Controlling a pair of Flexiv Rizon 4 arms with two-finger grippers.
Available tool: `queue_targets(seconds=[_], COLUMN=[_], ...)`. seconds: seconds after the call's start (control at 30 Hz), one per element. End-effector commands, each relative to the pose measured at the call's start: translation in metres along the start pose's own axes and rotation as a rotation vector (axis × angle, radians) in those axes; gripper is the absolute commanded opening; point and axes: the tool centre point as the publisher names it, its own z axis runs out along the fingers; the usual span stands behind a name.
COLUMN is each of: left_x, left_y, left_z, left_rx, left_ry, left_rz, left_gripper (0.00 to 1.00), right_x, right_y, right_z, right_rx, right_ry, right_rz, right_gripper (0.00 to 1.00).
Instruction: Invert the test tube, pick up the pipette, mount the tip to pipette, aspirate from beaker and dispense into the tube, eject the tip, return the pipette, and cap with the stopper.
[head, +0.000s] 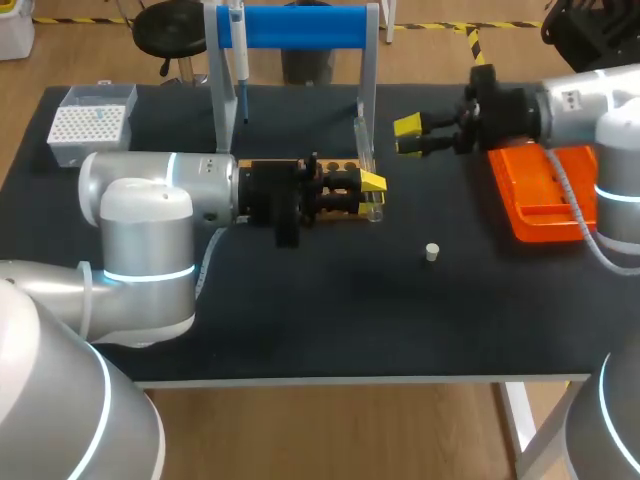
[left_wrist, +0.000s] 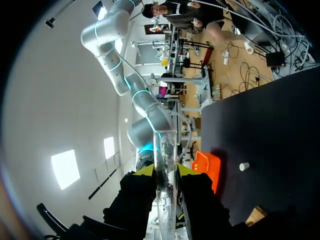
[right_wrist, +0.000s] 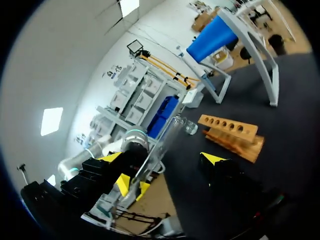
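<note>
My left gripper (head: 366, 190) is shut on the clear test tube (head: 374, 205), just in front of the wooden rack (head: 335, 190). In the left wrist view the test tube (left_wrist: 165, 160) runs between the yellow fingertips (left_wrist: 145, 170) of my left gripper (left_wrist: 165, 171). My right gripper (head: 409, 137) stands open a short way to the right of the tube, with nothing in it. From the right wrist, my right gripper (right_wrist: 162, 158) faces the test tube (right_wrist: 162, 145) and the rack (right_wrist: 232, 132). The pipette (head: 240, 60) hangs on the blue stand (head: 300, 27). The white stopper (head: 432, 252) (left_wrist: 244, 166) lies on the table.
A white tip box (head: 92, 122) sits at the back left. An orange tray (head: 545, 190) lies under my right arm at the right. The stand's right leg (head: 370, 90) rises just behind the rack. The dark table front (head: 330, 320) is bare.
</note>
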Motion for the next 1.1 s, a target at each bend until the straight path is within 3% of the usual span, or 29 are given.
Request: queue_targets(seconds=[0.03,0.43,0.83,1.1], left_x=[0.0,0.0,0.0,0.0], left_y=[-0.001,-0.001,-0.001,-0.001], left_z=[0.0,0.0,0.0,0.0], left_rx=[-0.003,-0.003,-0.003,-0.003], left_ry=[-0.001,-0.001,-0.001,-0.001], left_rz=[0.002,0.002,0.002,0.002], left_gripper=[0.0,0.0,0.0,0.0], right_x=[0.006,-0.004,-0.028,-0.051], right_y=[-0.011,-0.019,-0.022,-0.023], right_z=[-0.007,-0.015,-0.013,-0.005], right_rx=[-0.107,-0.144,-0.137,-0.123], right_ry=[-0.179,-0.201,-0.196,-0.243], right_rz=[-0.361,-0.598,-0.671,-0.749], right_gripper=[1.0,1.0,1.0,1.0])
